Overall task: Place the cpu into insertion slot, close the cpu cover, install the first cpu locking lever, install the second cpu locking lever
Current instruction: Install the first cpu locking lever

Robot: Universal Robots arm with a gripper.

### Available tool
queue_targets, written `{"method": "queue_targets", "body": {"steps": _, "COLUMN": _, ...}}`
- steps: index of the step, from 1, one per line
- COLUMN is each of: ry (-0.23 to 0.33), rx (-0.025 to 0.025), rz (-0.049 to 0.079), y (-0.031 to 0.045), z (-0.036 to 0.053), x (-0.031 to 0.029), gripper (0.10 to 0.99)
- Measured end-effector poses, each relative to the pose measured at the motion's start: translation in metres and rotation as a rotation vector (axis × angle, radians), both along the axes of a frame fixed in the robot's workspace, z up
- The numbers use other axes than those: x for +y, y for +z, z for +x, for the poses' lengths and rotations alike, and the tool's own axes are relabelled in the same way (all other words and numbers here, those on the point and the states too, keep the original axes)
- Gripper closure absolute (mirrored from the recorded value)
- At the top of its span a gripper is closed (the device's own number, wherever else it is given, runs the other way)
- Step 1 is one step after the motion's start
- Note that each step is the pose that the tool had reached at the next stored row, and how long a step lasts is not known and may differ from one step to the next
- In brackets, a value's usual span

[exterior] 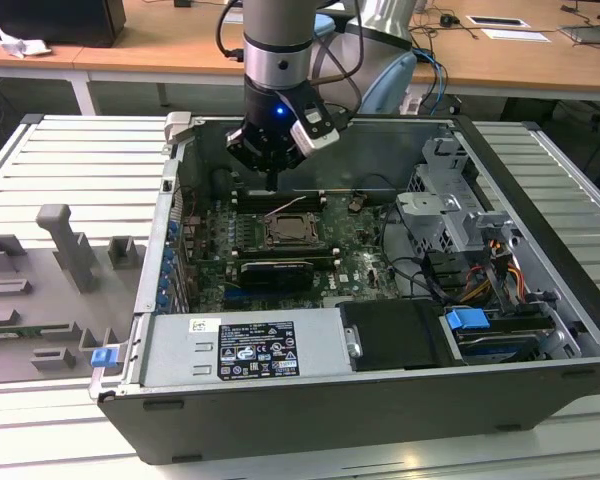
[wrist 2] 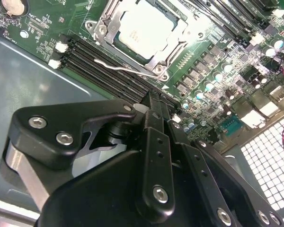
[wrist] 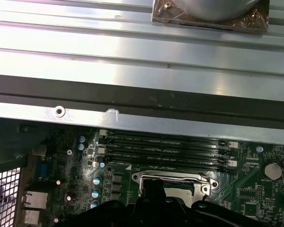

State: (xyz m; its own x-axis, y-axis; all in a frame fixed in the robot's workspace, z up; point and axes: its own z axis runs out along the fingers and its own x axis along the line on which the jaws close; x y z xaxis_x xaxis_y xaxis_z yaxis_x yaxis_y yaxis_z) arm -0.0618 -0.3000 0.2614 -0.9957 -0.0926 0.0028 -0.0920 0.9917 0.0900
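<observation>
In the exterior view we look down from above and in front at the whole open computer case (exterior: 380, 400) on the slatted table (exterior: 70, 150). Both wrist views take in the motherboard (wrist 2: 61, 28), looking past black gripper parts. All three share the insertion slot (exterior: 290, 232) and the memory slots (wrist: 165, 149)

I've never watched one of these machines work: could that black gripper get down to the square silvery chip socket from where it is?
Probably yes. The black gripper hangs inside the open case, just behind the silvery square socket, and nothing stands between them.
</observation>
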Motion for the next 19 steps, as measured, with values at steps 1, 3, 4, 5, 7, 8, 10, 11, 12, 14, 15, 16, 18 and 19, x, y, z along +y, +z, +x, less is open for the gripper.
{"method": "queue_targets", "body": {"steps": 1, "ry": 0.0, "rx": 0.0, "rz": 0.0, "y": 0.0, "z": 0.0005, "x": 0.0, "gripper": 0.98}}
{"method": "queue_targets", "body": {"steps": 3, "ry": 0.0, "rx": 0.0, "rz": 0.0, "y": 0.0, "z": 0.0012, "x": 0.0, "gripper": 0.98}}
{"method": "queue_targets", "body": {"steps": 4, "ry": 0.0, "rx": 0.0, "rz": 0.0, "y": 0.0, "z": 0.002, "x": 0.0, "gripper": 0.98}}
{"method": "queue_targets", "body": {"steps": 5, "ry": 0.0, "rx": 0.0, "rz": 0.0, "y": 0.0, "z": 0.0038, "x": 0.0, "gripper": 0.98}}
{"method": "queue_targets", "body": {"steps": 7, "ry": 0.0, "rx": -0.0001, "rz": 0.007, "y": -0.0013, "z": 0.0095, "x": 0.0, "gripper": 0.98}}
{"method": "queue_targets", "body": {"steps": 8, "ry": 0.0, "rx": 0.0001, "rz": 0.017, "y": -0.0019, "z": 0.012, "x": -0.0001, "gripper": 0.98}}
{"method": "queue_targets", "body": {"steps": 10, "ry": -0.001, "rx": -0.0003, "rz": 0.023, "y": -0.0038, "z": 0.0142, "x": -0.0001, "gripper": 0.98}}
{"method": "queue_targets", "body": {"steps": 11, "ry": -0.001, "rx": -0.0009, "rz": 0.023, "y": -0.005, "z": 0.0148, "x": -0.0002, "gripper": 0.98}}
{"method": "queue_targets", "body": {"steps": 12, "ry": -0.001, "rx": -0.0024, "rz": 0.023, "y": -0.0058, "z": 0.0151, "x": -0.0002, "gripper": 0.98}}
{"method": "queue_targets", "body": {"steps": 14, "ry": -0.001, "rx": -0.0077, "rz": 0.023, "y": -0.0085, "z": 0.0158, "x": -0.0002, "gripper": 0.98}}
{"method": "queue_targets", "body": {"steps": 15, "ry": -0.001, "rx": -0.0101, "rz": 0.023, "y": -0.0095, "z": 0.0159, "x": -0.0002, "gripper": 0.98}}
{"method": "queue_targets", "body": {"steps": 16, "ry": -0.001, "rx": -0.0125, "rz": 0.023, "y": -0.0102, "z": 0.0159, "x": -0.0002, "gripper": 0.98}}
{"method": "queue_targets", "body": {"steps": 18, "ry": -0.001, "rx": -0.0203, "rz": 0.023, "y": -0.012, "z": 0.0159, "x": -0.0002, "gripper": 0.98}}
{"method": "queue_targets", "body": {"steps": 19, "ry": -0.001, "rx": -0.0239, "rz": 0.023, "y": -0.0131, "z": 0.0159, "x": -0.0002, "gripper": 0.98}}
